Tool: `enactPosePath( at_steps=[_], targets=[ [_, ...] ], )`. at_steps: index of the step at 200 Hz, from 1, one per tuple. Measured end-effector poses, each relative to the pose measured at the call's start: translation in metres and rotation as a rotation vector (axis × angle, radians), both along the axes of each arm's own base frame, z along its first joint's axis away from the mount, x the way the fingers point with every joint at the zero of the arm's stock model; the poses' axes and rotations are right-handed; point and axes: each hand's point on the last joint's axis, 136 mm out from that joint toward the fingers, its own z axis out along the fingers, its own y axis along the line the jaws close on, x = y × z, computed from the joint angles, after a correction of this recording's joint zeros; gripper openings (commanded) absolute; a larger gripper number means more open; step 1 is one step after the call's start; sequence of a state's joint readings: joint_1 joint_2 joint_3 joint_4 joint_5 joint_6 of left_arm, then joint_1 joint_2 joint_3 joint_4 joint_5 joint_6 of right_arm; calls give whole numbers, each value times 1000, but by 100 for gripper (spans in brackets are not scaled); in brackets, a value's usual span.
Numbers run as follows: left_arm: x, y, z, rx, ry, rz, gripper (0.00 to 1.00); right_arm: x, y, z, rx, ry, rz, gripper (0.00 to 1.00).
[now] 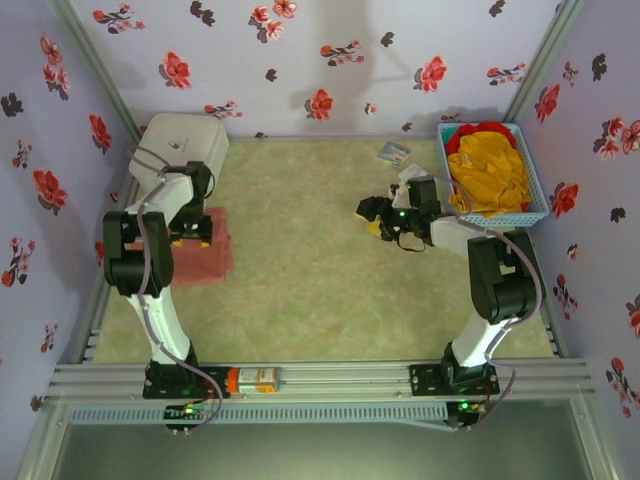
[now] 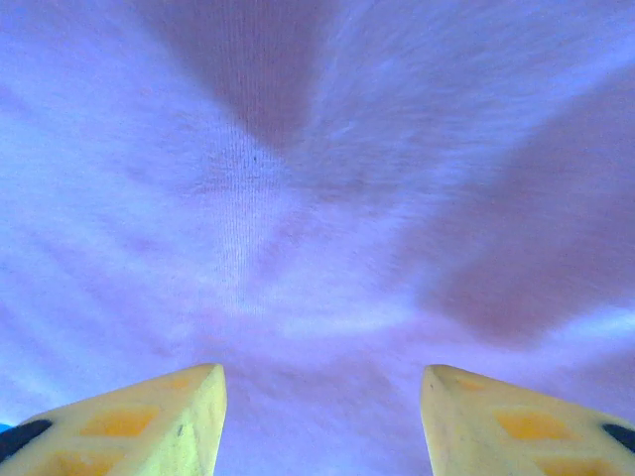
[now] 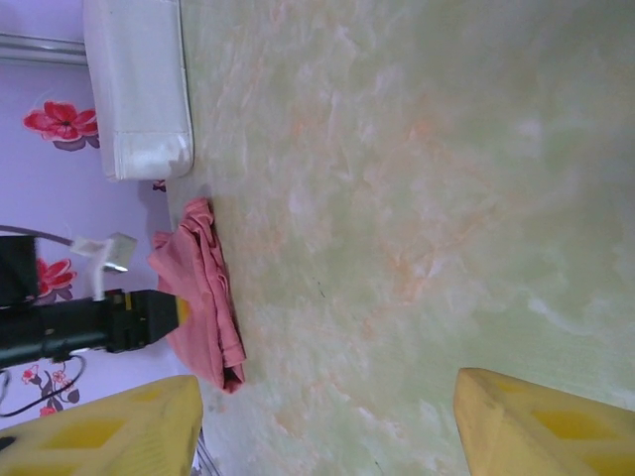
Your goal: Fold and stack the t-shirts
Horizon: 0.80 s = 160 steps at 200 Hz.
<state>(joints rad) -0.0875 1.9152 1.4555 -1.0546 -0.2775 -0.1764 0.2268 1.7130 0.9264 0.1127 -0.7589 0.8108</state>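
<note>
Top external, pink shirt (image 1: 215, 258): folded bundle on the left side of the table (image 1: 320, 290), just beside the left wall (image 1: 50, 200).
Long axis: runs left-to-right, out from that wall; I cannot tell which end is the collar.
Left gripper (image 1: 191, 238): over the shirt, fingers (image 2: 149, 416) spread, cloth below them not pinched.
Step in hand: probably flattening the fold; press straight down mid-bundle and avoid dragging the edges.
Right gripper (image 1: 368, 215): spread, holding nothing, mid-table.
Basket (image 1: 540, 195): far right, holds yellow shirt (image 1: 490, 170) and red shirt (image 1: 485, 130), not yet folded.
</note>
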Motion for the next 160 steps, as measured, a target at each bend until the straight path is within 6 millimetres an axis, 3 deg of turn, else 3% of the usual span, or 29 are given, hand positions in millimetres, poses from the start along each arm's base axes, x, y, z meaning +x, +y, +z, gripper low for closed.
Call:
enactPosePath(
  at_steps=[50,57,68,74,109,130,145,160],
  targets=[
    [-3,-27,60,-44,-166,-68,56,-4,-8,-3,-63,4,-6,73],
    [-4,-30,68,-59,-202,-72,56,-3,-12,-3,-86,-2,-11,76],
    [-6,-32,81,-82,-264,-76,57,-1,-19,-1,-131,-16,-29,92],
    [-7,-33,89,-92,-303,-78,58,1,-24,1,-163,-32,-41,99],
    [-2,-40,122,-152,-537,-111,62,6,-60,32,-384,-196,-119,99],
    [3,-44,124,-176,-663,-143,99,7,-86,60,-521,-328,-193,99],
    [5,-45,119,-186,-739,-150,100,3,-106,72,-617,-433,-252,99],
    [10,-43,114,-186,-822,-153,100,-7,-128,68,-710,-484,-319,99]
  ],
)
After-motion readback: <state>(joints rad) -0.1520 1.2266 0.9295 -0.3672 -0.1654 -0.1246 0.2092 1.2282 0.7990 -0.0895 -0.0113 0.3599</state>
